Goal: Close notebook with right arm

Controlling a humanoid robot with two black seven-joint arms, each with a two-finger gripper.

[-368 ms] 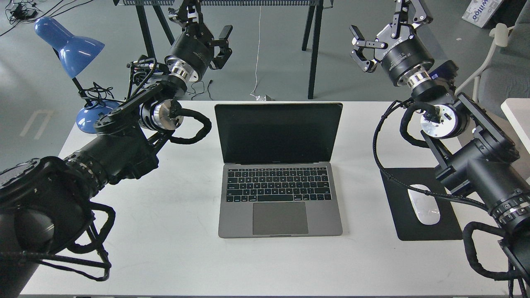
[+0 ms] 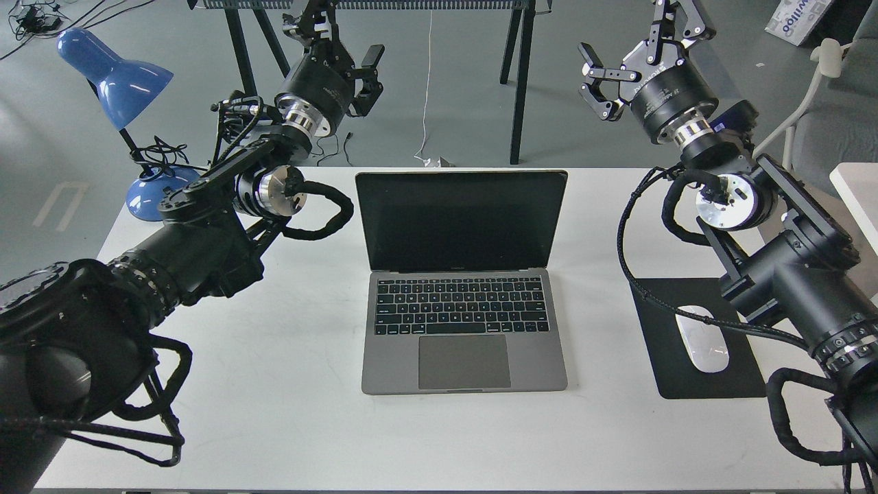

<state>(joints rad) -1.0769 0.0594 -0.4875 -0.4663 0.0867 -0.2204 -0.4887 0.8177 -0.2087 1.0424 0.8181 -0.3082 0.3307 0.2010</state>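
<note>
Nearest, centred on white table [image 2: 288, 412]: notebook [image 2: 464, 288], lid upright, screen dark. Right of it, white mouse [image 2: 702, 340] on black mouse pad [image 2: 706, 384]. Farther off, raised well apart: right gripper [image 2: 641, 41] spread wide, left gripper [image 2: 343, 44] likewise unclenched, both empty.

A flat black rectangular mouse pad [image 2: 713, 384] carrying a glossy white oval mouse [image 2: 702, 339] lies on the white worktop [image 2: 288, 412] well below the right gripper [image 2: 634, 51], while a blue metal desk lamp [image 2: 116, 82] stands far left of the left gripper [image 2: 339, 44].
</note>
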